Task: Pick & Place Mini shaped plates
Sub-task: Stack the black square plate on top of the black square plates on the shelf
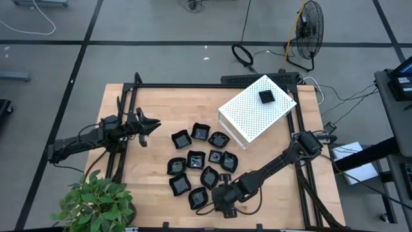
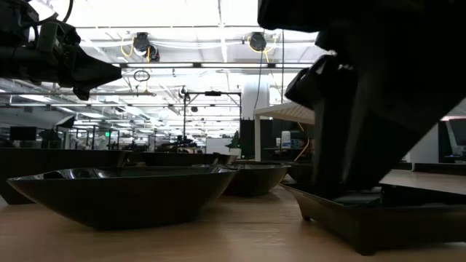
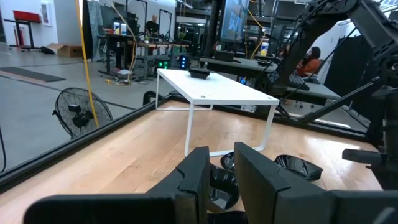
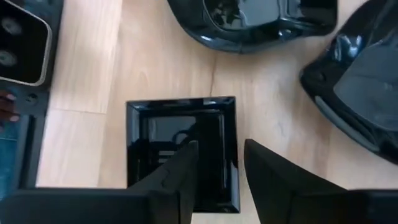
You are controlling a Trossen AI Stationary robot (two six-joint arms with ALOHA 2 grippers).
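Right gripper low over a square plate at the near table edge; left arm idle.

Small glossy black dishes (image 1: 196, 160), square, leaf-shaped and wavy-edged, lie clustered mid-table beside the large white perforated stand (image 1: 256, 107), which carries one more black dish (image 1: 266, 96). Right gripper (image 4: 219, 163) points down, fingers slightly apart, directly above a square glossy black plate (image 4: 155, 130); contact cannot be told. Left gripper (image 1: 154, 124) hovers at the table's left, fingers nearly together, well apart from the cluster.
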